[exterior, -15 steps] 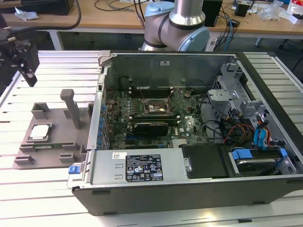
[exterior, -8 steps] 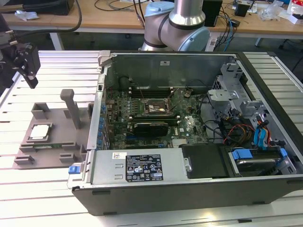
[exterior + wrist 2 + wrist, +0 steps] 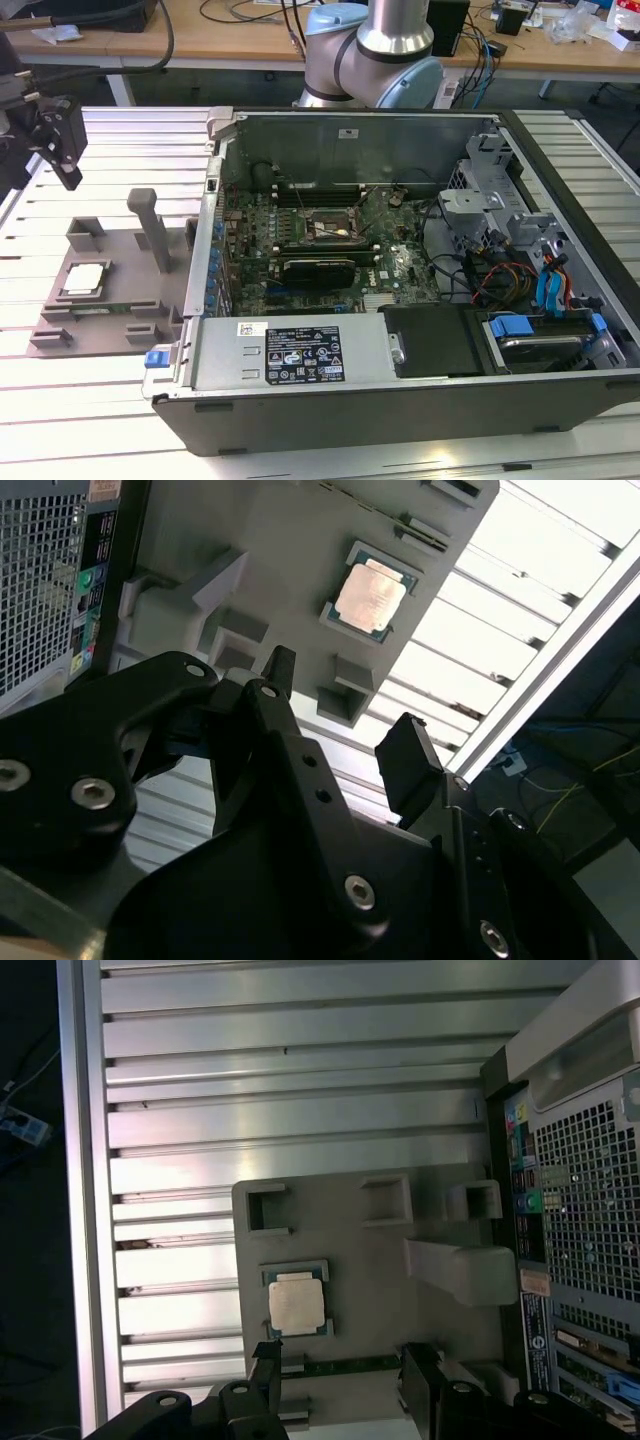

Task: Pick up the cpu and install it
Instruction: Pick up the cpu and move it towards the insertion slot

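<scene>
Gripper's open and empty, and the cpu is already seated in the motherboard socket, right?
No. The cpu is not installed: it lies on the grey fixture, as the exterior view shows. The gripper is open and empty, as you say.

Silver arm (image 3: 395, 28), pale-blue joints (black, screw-studded fingers (image 3: 408, 760))

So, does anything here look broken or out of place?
Nothing stands out. The cpu lies flat and square in its seat on the grey fixture, beside the opened computer case. The jaws stand open and empty near it.
</scene>
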### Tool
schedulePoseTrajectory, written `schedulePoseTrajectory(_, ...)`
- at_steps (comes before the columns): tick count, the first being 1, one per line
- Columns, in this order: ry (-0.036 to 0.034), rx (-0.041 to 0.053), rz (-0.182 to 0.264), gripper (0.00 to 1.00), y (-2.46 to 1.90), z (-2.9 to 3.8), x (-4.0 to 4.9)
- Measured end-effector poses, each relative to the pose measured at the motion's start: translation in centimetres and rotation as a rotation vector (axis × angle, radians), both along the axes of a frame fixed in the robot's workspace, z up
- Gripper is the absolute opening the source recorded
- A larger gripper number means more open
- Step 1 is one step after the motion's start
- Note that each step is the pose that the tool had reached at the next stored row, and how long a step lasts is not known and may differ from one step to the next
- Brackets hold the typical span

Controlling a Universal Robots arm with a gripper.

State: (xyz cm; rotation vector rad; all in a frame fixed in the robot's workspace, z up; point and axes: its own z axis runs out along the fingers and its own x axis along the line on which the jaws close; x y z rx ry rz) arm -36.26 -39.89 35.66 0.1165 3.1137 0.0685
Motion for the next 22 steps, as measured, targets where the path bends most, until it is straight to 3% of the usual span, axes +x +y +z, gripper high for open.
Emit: schedulePoseTrajectory(22,0.0,0.0,0.0,0.6,0.0,-1.6,0.0)
